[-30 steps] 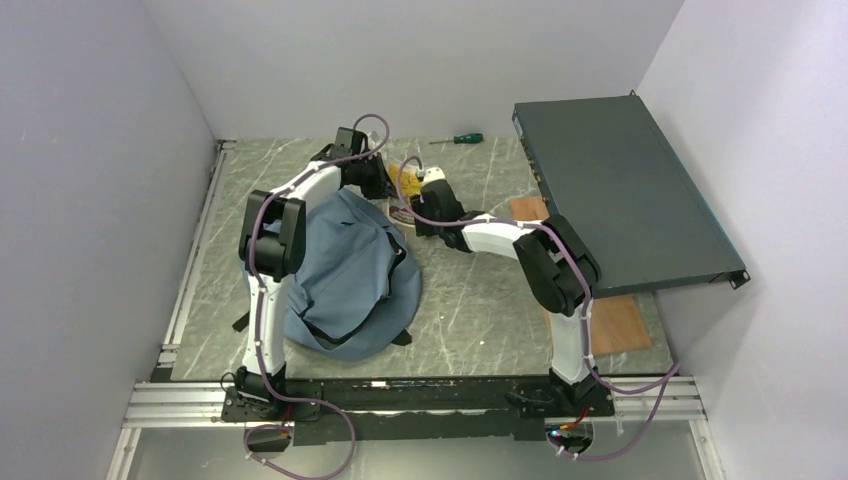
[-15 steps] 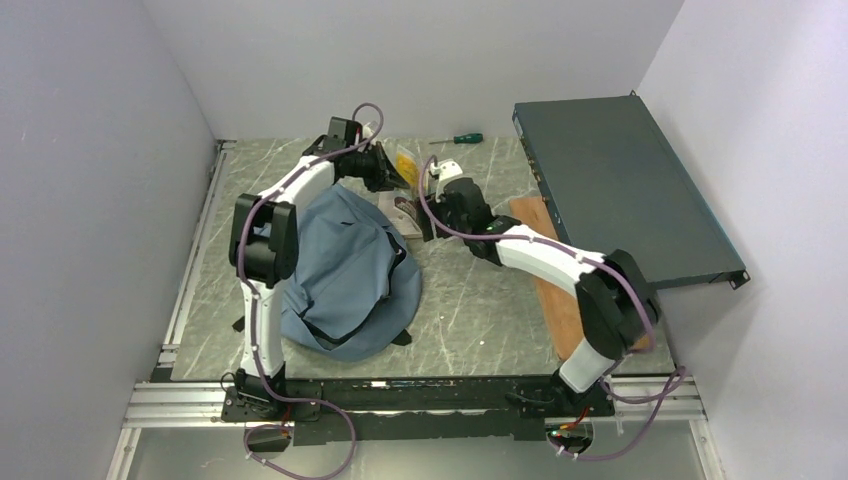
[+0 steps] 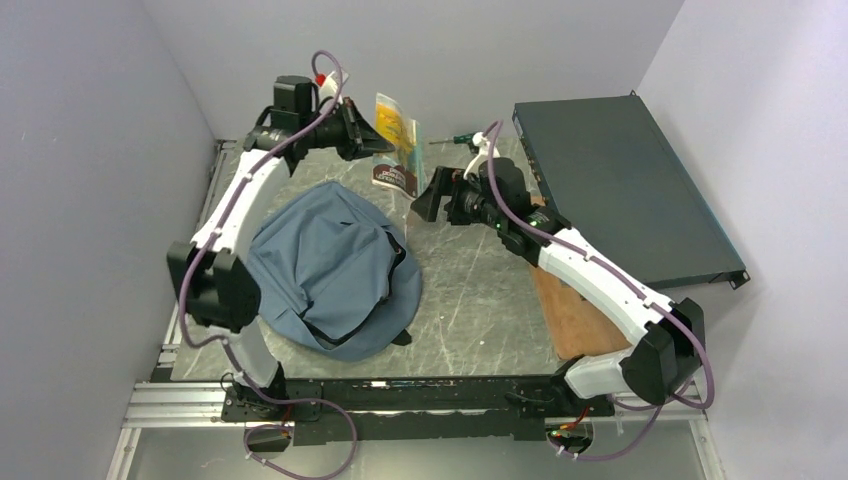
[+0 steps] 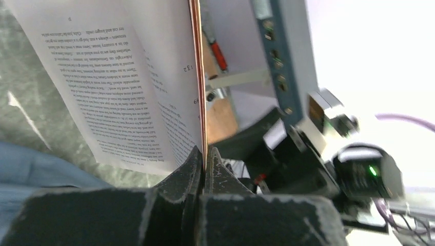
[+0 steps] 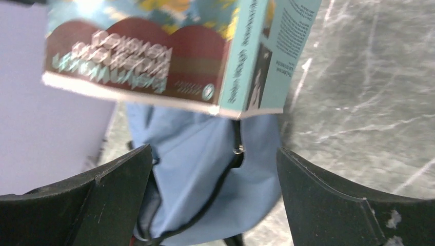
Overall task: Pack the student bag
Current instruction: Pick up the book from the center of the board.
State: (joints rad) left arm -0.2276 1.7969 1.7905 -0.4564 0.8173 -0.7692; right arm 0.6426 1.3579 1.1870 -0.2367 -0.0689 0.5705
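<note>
Page 132 shows in the paperback (image 4: 118,77) pinched by the left hand (image 4: 205,155).

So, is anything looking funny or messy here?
Yes: the colourful paperback book is dangling in mid-air, pinched at one thin edge by the left claw, so its pages splay open. It is not in the grey-blue fabric backpack yet.

In my right wrist view the book (image 5: 143,56) shows lettering too blurred to read, its top is cut off, and it hides part of the student bag (image 5: 179,154).
</note>
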